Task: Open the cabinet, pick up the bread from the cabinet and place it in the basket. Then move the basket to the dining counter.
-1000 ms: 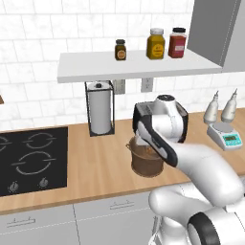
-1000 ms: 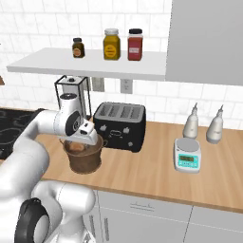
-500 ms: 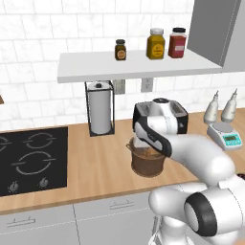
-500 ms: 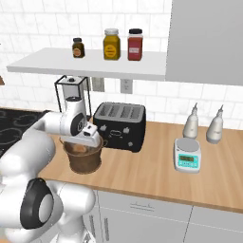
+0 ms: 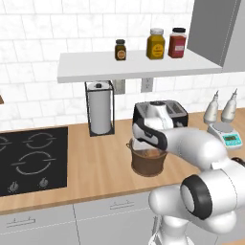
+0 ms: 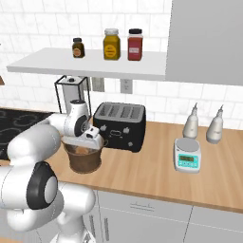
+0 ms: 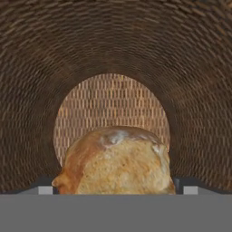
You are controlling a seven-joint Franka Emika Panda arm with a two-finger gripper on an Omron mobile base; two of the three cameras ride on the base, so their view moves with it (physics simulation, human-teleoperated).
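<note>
Placing step: small round golden-brown bread bun [image 7: 115, 161] clamped btwn jaws, down inside round dark-brown woven basket [image 7: 113, 59]. Next: release, retract up.

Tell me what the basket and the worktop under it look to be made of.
The basket looks like dark-brown wicker: the hand view shows fine woven ribbing along its walls and a lighter woven base. The worktop looks like light wood with a matte finish, going by its warm tan tone and faint grain. Both are rendered, so this is only how they appear.
</note>
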